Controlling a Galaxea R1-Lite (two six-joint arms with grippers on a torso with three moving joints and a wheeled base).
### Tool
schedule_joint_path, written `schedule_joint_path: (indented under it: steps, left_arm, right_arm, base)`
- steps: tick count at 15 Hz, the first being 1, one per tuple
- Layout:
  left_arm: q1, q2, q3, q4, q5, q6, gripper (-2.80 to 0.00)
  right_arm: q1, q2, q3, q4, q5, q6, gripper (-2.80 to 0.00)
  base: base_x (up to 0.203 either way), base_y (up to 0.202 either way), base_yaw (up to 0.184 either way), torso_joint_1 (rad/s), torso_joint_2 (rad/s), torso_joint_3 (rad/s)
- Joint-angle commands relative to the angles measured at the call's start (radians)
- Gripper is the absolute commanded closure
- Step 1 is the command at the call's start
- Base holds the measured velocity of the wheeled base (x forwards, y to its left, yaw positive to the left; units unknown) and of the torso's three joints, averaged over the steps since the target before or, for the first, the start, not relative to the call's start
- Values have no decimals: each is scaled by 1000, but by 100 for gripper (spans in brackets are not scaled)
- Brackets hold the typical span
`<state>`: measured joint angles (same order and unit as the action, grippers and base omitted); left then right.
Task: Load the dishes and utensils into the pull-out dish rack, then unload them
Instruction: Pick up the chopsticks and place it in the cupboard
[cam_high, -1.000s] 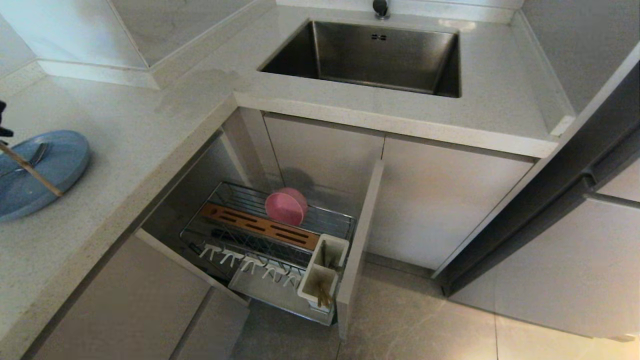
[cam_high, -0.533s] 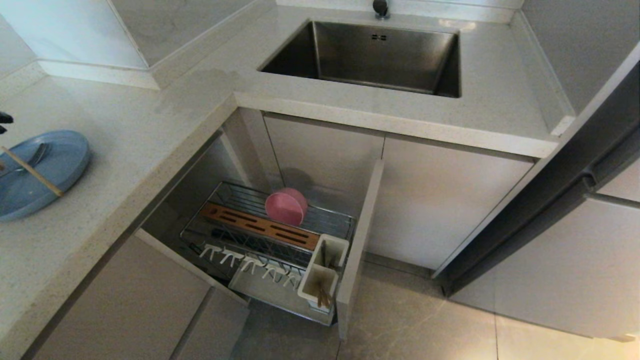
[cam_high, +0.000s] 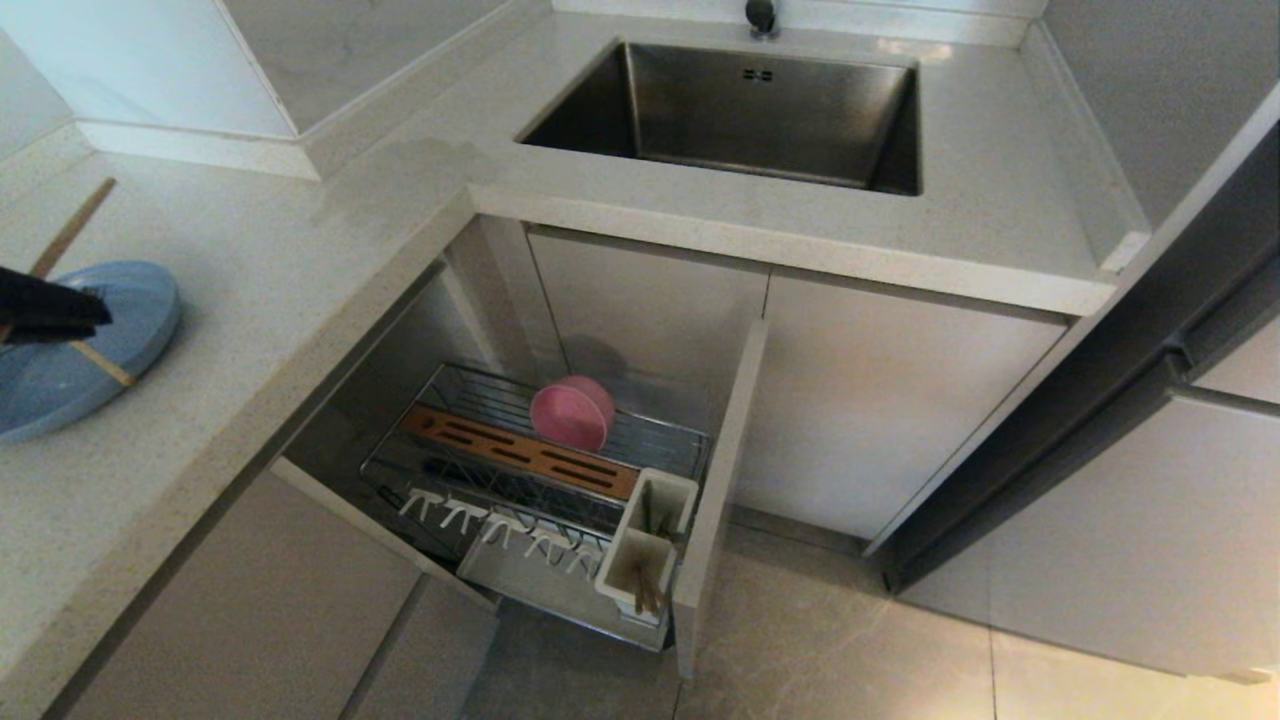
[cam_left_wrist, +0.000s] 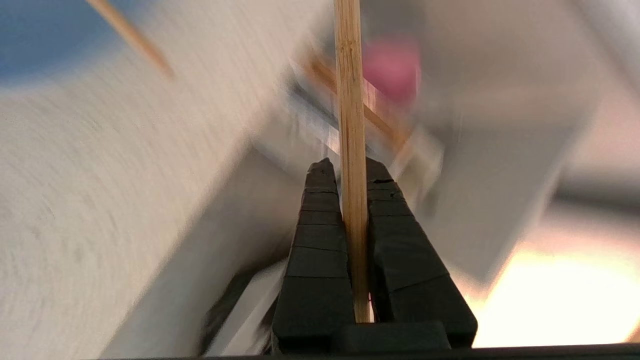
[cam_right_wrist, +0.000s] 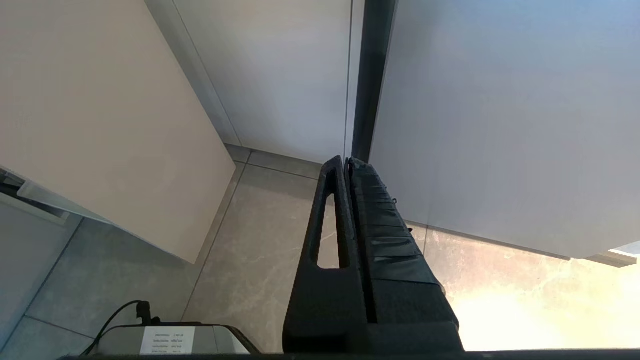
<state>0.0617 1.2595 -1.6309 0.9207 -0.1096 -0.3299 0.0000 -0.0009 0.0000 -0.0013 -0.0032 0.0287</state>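
kitchen – steel sink (cam_high: 760, 110), stone countertop (cam_high: 300, 250)

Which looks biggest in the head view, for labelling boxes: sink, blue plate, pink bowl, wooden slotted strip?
1. Sink
2. Wooden slotted strip and blue plate: unsure, the plate is cut off at the edge and partly covered.
3. Pink bowl

The left hand (cam_high: 95, 310) is coming in over the plate (cam_high: 140, 310), where only its tip was showing at the edge. It is carrying one chopstick (cam_high: 70, 228), gripped between its fingers (cam_left_wrist: 320, 235); the other chopstick (cam_high: 102, 362) is lying just beneath the hand.
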Motion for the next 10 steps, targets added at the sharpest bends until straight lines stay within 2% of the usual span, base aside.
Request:
schedule_joint_path:
  steps: [1, 5, 10]
  left_arm:
    - [-64, -26, 4, 109, -26, 100, 0]
    - [-138, 8, 20, 233, -76, 309, 0]
    - [-200, 121, 21, 312, -108, 435, 0]
  right_arm:
    - [0, -1, 0, 0, 0, 0, 0]
    - [0, -1, 0, 0, 0, 0, 0]
    - [0, -1, 0, 0, 0, 0, 0]
  base:
    - [0, 0, 0, 0, 0, 0]
    - [0, 0, 0, 0, 0, 0]
    - [0, 0, 0, 0, 0, 0]
